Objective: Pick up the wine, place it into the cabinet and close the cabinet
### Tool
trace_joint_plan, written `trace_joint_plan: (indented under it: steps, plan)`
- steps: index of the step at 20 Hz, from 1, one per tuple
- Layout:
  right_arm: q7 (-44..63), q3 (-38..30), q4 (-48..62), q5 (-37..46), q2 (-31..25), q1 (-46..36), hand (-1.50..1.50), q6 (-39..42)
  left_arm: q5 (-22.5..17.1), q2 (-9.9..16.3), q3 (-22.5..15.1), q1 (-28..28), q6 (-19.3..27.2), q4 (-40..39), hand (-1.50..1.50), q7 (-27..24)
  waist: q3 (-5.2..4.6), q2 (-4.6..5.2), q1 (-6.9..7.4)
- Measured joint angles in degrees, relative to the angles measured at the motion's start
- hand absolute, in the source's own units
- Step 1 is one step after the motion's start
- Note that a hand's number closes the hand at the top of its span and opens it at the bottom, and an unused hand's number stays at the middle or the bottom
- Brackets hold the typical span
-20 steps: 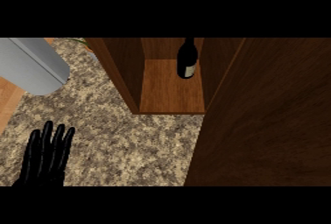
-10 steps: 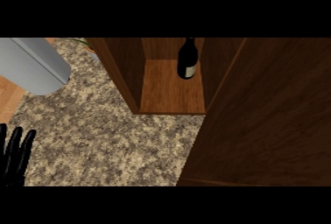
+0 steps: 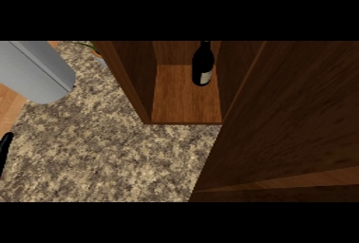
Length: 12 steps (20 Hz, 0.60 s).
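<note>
The dark wine bottle (image 3: 203, 64) stands upright inside the open wooden cabinet (image 3: 186, 102), at the back of its shelf. The cabinet door (image 3: 288, 118) is a large brown panel that fills the right side of the head view and hides whatever lies behind it. Of my left hand (image 3: 5, 147) only a thin, straight black sliver shows at the far left edge, above the counter and far from the bottle. My right hand does not appear anywhere.
A speckled stone counter (image 3: 105, 152) spreads across the lower left. A grey rounded object (image 3: 32, 69) lies at the upper left, with a strip of light wood (image 3: 10, 107) beside it.
My left hand has slid left, almost out of view. The door's lower edge now shows at the bottom right. The bottle has not moved.
</note>
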<state>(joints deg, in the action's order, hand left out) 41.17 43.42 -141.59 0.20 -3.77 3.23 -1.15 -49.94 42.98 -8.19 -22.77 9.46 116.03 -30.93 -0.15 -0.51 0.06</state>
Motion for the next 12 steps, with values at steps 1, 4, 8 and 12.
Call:
trace_joint_plan:
  steps: [1,4,8,12]
  plan:
    - [-0.22,0.15,0.02,0.24,-0.39,-0.36,1.50,-0.90,-0.19,0.00,0.33,0.16,-0.53,-0.39,-1.50,0.12,-0.02,-0.02,-0.02]
    - [-0.33,2.89,1.94,3.21,0.53,-3.95,1.50,-4.89,-0.79,0.38,1.31,0.73,-1.92,-1.28,-1.50,1.01,-0.04,-0.02,0.02]
    - [-0.22,5.66,3.56,6.52,-0.98,-9.82,1.50,-10.62,-2.72,1.11,3.46,0.57,-4.62,-1.88,-1.50,2.08,-0.07,-0.01,0.48]
    - [0.49,7.22,4.42,8.09,-4.16,-16.04,1.50,-15.76,-4.12,1.28,4.41,2.00,-5.27,-1.55,-1.50,4.08,-0.07,0.14,0.77]
